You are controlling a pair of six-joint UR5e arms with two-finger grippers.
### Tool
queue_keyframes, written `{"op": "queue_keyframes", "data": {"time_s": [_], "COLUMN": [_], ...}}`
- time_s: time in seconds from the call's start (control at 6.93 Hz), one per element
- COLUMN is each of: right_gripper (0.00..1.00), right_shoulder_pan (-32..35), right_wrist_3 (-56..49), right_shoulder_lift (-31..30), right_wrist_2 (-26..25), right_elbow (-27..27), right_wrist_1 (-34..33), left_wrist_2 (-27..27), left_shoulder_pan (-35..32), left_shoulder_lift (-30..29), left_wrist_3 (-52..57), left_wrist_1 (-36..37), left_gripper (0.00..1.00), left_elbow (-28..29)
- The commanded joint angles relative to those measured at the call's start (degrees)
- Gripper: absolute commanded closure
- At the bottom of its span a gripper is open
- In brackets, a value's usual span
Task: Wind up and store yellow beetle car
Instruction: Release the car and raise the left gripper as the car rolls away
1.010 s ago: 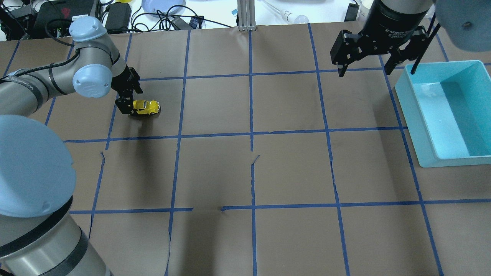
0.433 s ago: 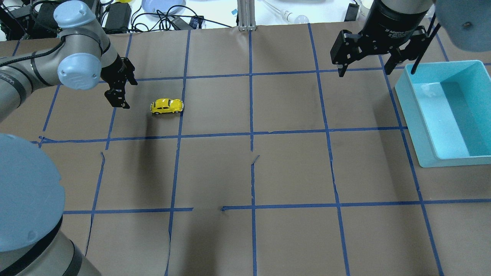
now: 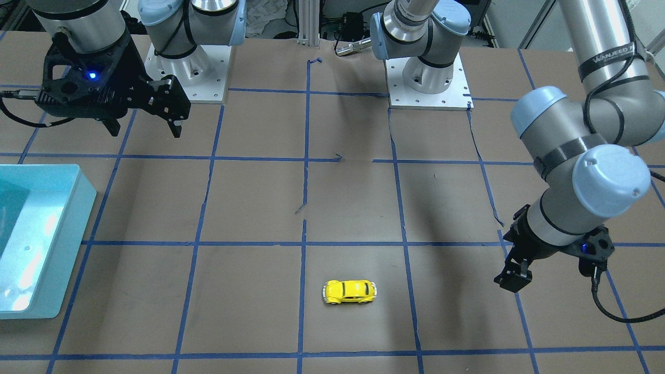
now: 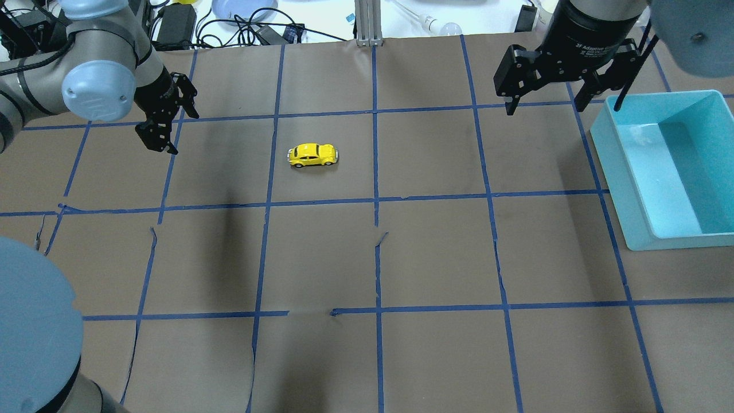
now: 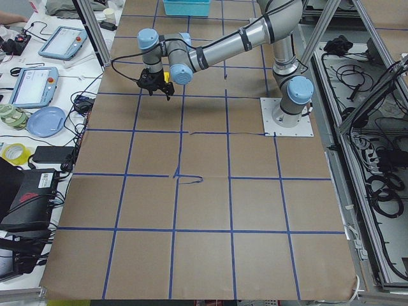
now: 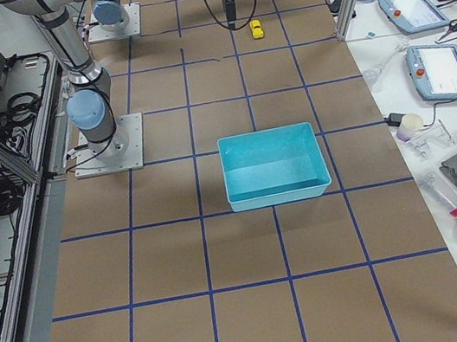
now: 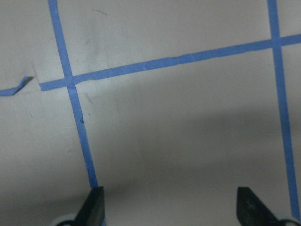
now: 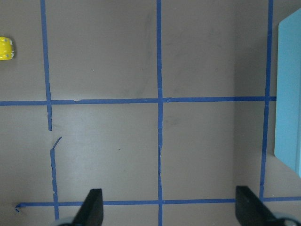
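Sitting upright on its wheels and touched by nothing, the yellow beetle car (image 4: 312,155): well out from the left gripper (image 4: 183,133), on the side toward the table's middle, and even farther from the right gripper (image 4: 545,109), off to that one's left. Shows only as a yellow sliver at the upper left edge of the right wrist view, and not at all in the left wrist view, just paper and tape between spread fingertips (image 7: 96,205). Left gripper spread wide, holding nothing, clear of the surface with a soft shadow under it. Right gripper likewise spread and empty, hanging high, near one corner of the turquoise bin (image 4: 619,189), with the bin on its outer side, away from the car. Under everything, a table (image 4: 436,258) wrapped in brown paper and marked into squares with blue tape (image 4: 375,172), the tape broken and lifting in several places. Bolted down on the robot's side, two white base plates (image 3: 426,78). Past the far edge from the grippers: an aluminium post (image 4: 367,23), tangled cables, black power bricks, a pale blue plate (image 4: 243,8) and a light bulb (image 4: 450,27). Along the operators' bench, two tablets (image 5: 30,86) and rolls of tape.
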Motion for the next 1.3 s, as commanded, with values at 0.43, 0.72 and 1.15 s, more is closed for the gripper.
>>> {"op": "queue_keyframes", "data": {"time_s": [0.43, 0.72, 1.15], "right_gripper": [0.00, 0.00, 0.00], "right_shoulder_pan": [0.00, -0.09, -0.18], "right_wrist_3": [0.00, -0.26, -3.14], "right_shoulder_lift": [0.00, 0.53, 7.26], "right_wrist_2": [-0.09, -0.09, -0.09], "right_elbow": [0.00, -0.35, -2.79], "right_wrist_1": [0.00, 0.18, -0.26], "left_wrist_2": [-2.67, -5.50, -3.59], "left_shoulder_pan": [-2.94, -8.49, -9.65], "left_shoulder_lift": [11.57, 10.97, 13.42], "left_wrist_3": [36.09, 36.35, 49.62], "left_wrist_1": [-24.44, -22.80, -22.86], "left_gripper": [0.00, 0.00, 0.00], "left_elbow": [10.87, 9.38, 6.65]}}
